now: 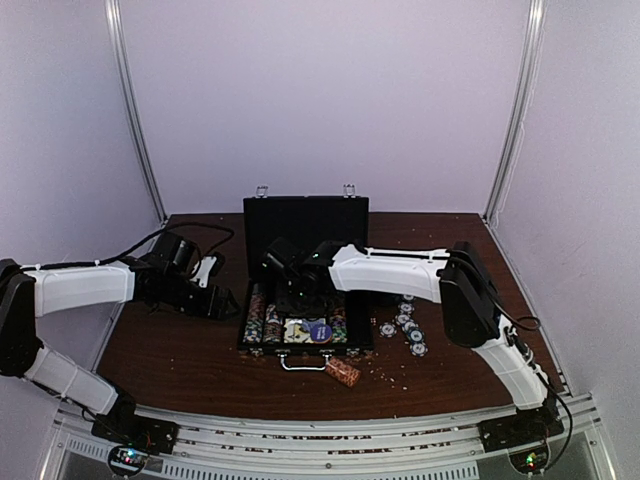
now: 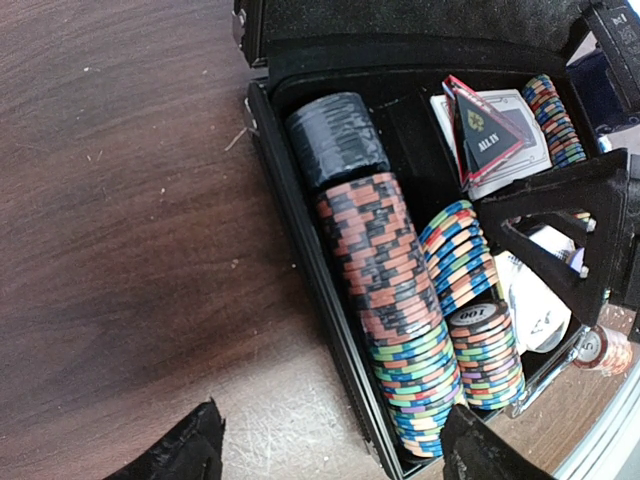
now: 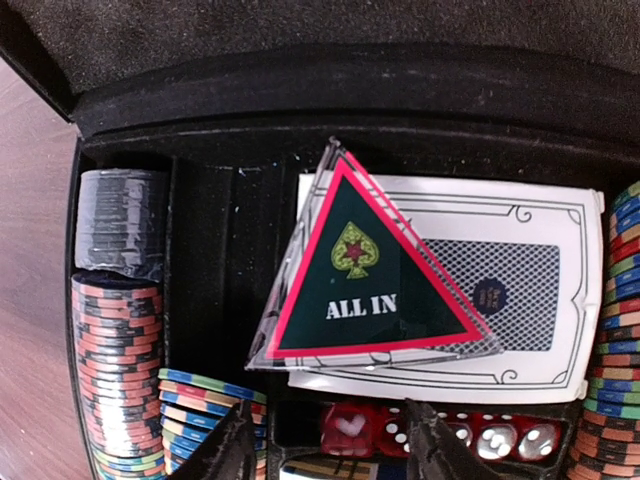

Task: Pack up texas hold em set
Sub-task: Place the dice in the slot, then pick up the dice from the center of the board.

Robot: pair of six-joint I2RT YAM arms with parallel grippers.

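The case (image 1: pixel 305 222) lay open at the middle of the desk (image 1: pixel 170 350), close to its front edge. Its handle faced the arms and its lid stood upright toward the back edge, probably so that both arms could reach into the tray from above. Chips (image 2: pixel 385 270) lay on edge in tight rows along the tray's left side, the only way so many would fit the grooves. A deck (image 3: pixel 520 290) sat flat in the centre well with a triangular ALL IN plaque (image 3: pixel 365 280) tilted across its corner, loosely placed rather than seated. The right gripper (image 3: pixel 335 445) hung over the dice (image 3: pixel 500 435) in their slot at the tray's middle, its jaws apart and clamping nothing, which suited a release into that slot. The left gripper (image 2: pixel 325 455) waited off the case's left edge, spread wide and empty, apparently keeping out of the way. Packing looked unfinished: loose chips (image 1: pixel 405 325) were scattered on the desk toward its right edge, just beside the case, and a short roll (image 1: pixel 343 372) lay by the handle near the front edge. The lid could not sensibly close until those went in.
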